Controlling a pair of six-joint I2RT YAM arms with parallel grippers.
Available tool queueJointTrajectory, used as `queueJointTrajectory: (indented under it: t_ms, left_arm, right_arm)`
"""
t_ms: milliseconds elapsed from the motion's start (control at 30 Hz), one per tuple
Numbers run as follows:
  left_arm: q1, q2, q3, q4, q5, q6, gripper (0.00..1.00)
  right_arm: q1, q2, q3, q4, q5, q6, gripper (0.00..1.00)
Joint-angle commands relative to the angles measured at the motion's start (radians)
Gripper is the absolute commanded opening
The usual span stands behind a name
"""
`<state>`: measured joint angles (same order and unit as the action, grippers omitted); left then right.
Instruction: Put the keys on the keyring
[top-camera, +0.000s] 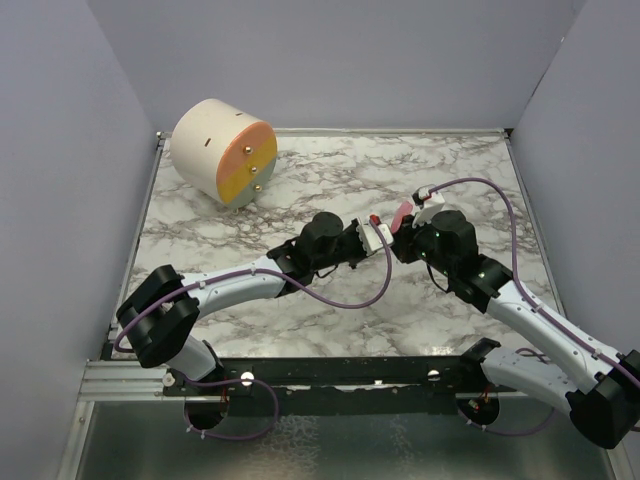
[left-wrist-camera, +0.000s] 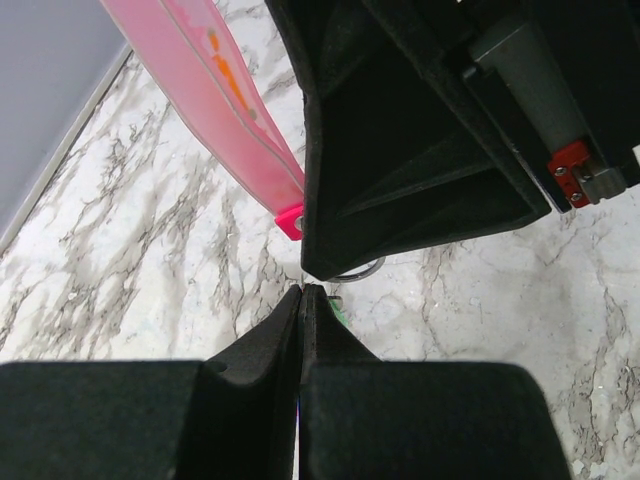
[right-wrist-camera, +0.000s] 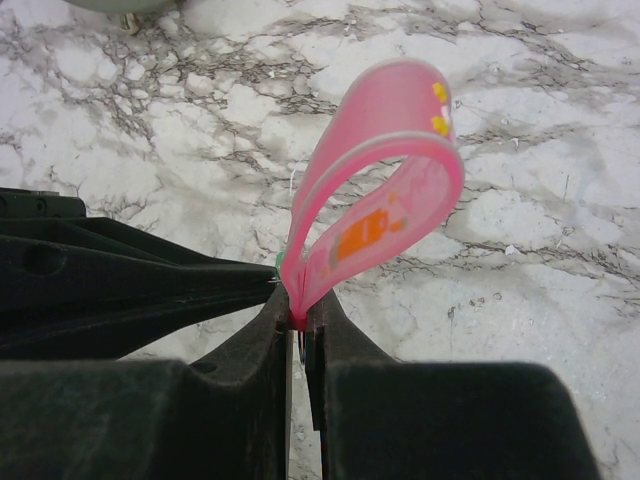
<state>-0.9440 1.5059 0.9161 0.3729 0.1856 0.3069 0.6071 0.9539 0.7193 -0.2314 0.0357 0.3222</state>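
My two grippers meet tip to tip above the middle of the marble table (top-camera: 330, 170). The right gripper (right-wrist-camera: 303, 305) is shut on the base of the keyring's pink strip (right-wrist-camera: 385, 170), which loops upward. The left wrist view shows a sliver of the thin metal ring (left-wrist-camera: 364, 270) under the right gripper's black finger (left-wrist-camera: 420, 150), beside the pink strip (left-wrist-camera: 215, 90). My left gripper (left-wrist-camera: 303, 292) is shut, and the green key (left-wrist-camera: 339, 316) peeks out beside its tip. The same green key (right-wrist-camera: 279, 262) touches the strip's base. From above, the pink strip (top-camera: 402, 213) stands between the left gripper (top-camera: 384, 233) and the right gripper (top-camera: 410, 226).
A white drum (top-camera: 222, 152) with a pink and orange face lies on its side at the back left of the table. Grey walls close in the left, back and right sides. A purple cable (top-camera: 350, 300) loops over the table in front of the grippers.
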Motion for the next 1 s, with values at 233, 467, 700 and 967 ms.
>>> queueJointTrajectory:
  t_ms: [233, 467, 700, 967]
  left_arm:
    - [-0.018, -0.027, -0.012, 0.006, -0.026, 0.017, 0.00]
    - [-0.022, -0.037, -0.022, 0.006, -0.036, 0.019, 0.00]
    - [-0.025, -0.031, -0.013, 0.006, -0.040, 0.024, 0.00]
    - [-0.028, -0.028, -0.006, 0.006, -0.038, 0.026, 0.00]
  right_arm:
    - [0.002, -0.017, 0.041, -0.006, 0.002, 0.034, 0.01]
    - [0.002, -0.026, 0.042, -0.010, 0.007, 0.041, 0.01]
    - [0.001, -0.019, 0.042, -0.013, -0.001, 0.040, 0.01]
    - [0.002, -0.011, 0.042, -0.009, -0.003, 0.040, 0.01]
